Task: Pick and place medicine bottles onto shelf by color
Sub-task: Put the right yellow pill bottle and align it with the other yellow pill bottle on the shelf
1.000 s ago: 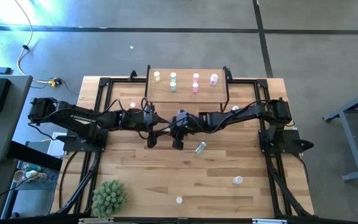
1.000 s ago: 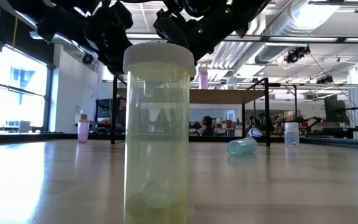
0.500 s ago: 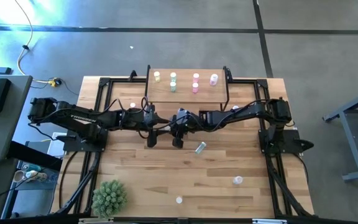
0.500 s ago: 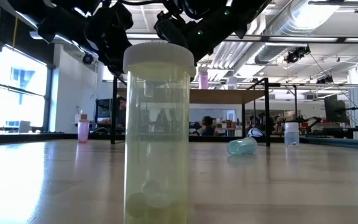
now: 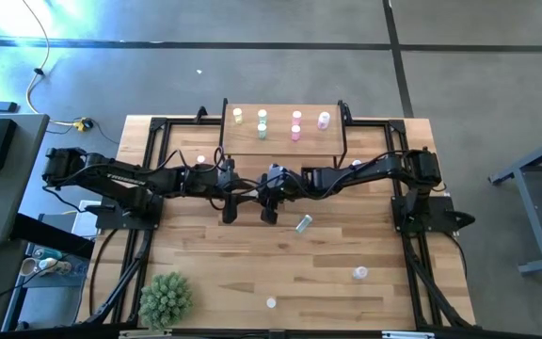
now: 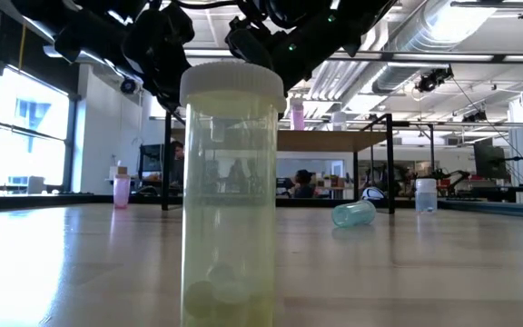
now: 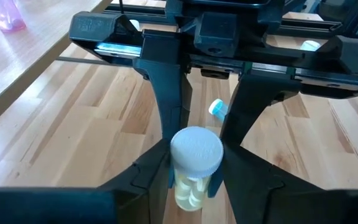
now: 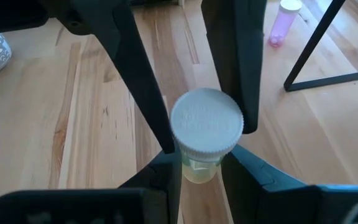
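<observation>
High view is showing both arms meeting over the middle of the bench [image 5: 205, 264], just in front of the shelf [image 5: 284, 141]. Left pincer [image 7: 193, 177] is squeezing a yellow bottle [image 7: 192, 168] with a white cap, fingers pressing both its sides. Right pincer [image 8: 202, 163] is clamping the same yellow bottle [image 8: 205, 140] below its cap. Another bottle [image 5: 303, 223], pale blue-green, is lying on its side beside them.
</observation>
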Controlling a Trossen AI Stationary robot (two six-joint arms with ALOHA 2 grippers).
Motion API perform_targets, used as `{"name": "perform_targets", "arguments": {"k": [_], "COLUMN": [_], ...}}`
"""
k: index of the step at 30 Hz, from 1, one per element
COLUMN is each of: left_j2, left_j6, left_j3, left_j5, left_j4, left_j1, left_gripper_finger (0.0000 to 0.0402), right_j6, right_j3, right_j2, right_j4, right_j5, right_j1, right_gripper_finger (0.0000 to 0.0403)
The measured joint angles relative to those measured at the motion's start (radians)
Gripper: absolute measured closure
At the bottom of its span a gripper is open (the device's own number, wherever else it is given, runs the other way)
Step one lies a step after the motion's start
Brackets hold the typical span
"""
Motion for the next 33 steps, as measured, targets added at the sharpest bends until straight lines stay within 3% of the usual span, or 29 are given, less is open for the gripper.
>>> {"name": "perform_targets", "arguments": {"k": [15,26,33], "left_j2": [0.0,-0.001,-0.024], "left_j6": [0.0,0.0,-0.008], "left_j3": [0.0,0.0,-0.001], "left_j5": [0.011,-0.006,-0.087], "left_j4": [0.0,0.0,0.01], "left_j1": [0.0,-0.001,0.011], "left_gripper_finger": [0.0287,0.0288,0.0288], "right_j6": [0.005,0.007,0.008], "right_j3": [-0.001,-0.001,-0.001], "right_j2": [0.0,-0.034,-0.106], "right_j4": [0.003,-0.046,-0.147], "right_j5": [-0.008,-0.01,-0.01], "right_j1": [0.0,-0.004,-0.014], "right_gripper_finger": [0.0318,0.0215,0.0197]}}
